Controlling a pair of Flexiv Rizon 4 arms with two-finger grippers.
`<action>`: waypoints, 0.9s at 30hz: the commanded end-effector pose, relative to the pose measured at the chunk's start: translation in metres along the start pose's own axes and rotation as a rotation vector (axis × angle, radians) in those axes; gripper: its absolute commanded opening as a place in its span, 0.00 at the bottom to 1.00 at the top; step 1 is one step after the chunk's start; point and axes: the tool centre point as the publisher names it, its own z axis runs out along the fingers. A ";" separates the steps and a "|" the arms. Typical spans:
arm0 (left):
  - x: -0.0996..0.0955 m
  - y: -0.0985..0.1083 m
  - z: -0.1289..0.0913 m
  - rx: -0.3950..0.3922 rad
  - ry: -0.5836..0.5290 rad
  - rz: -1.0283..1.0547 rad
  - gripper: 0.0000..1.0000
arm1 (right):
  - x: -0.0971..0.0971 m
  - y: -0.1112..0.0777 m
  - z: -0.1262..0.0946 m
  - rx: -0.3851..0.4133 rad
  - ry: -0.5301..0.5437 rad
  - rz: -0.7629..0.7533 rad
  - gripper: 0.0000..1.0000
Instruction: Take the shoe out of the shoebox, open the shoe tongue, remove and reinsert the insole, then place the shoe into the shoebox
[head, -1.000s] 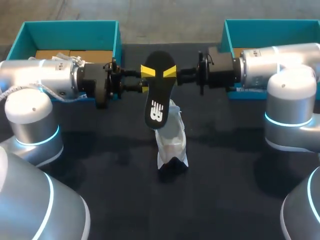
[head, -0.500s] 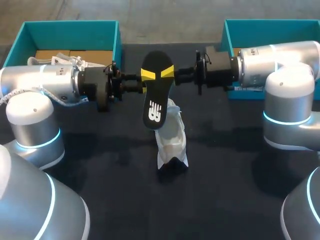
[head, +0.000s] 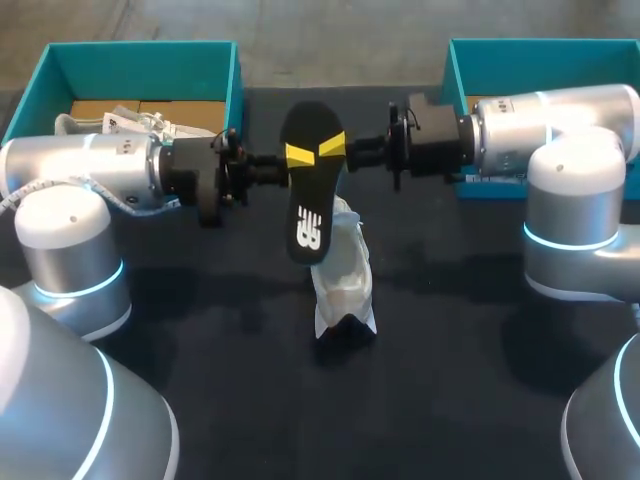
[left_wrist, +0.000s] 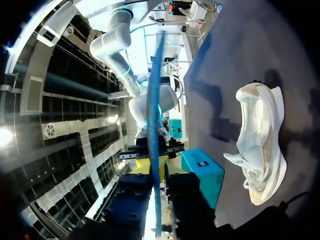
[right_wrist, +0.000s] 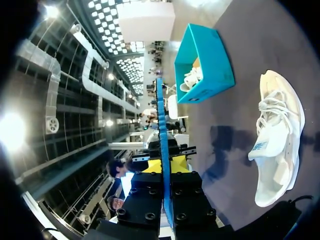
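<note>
head view | left fingers (head: 299, 156), right fingers (head: 334, 147) pinch insole (head: 308, 205) over shoe (head: 346, 285) | risk: uneven pull may twist it loose

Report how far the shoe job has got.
Done: the shoe stands on the table, outside the shoebox, its insole out. In hand: the left pincer and right pincer both grip the insole in the air. Left: reinsert it, then box the shoe.
</note>
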 end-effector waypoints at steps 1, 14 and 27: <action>0.001 0.000 0.004 0.002 -0.001 0.003 0.00 | 0.000 -0.002 0.000 -0.002 0.005 -0.002 0.00; -0.002 -0.004 0.007 -0.007 -0.001 -0.021 0.00 | -0.007 -0.006 -0.024 -0.023 0.005 -0.005 1.00; -0.006 -0.008 0.004 -0.043 0.018 -0.032 0.00 | -0.007 -0.019 -0.061 -0.048 -0.047 0.002 1.00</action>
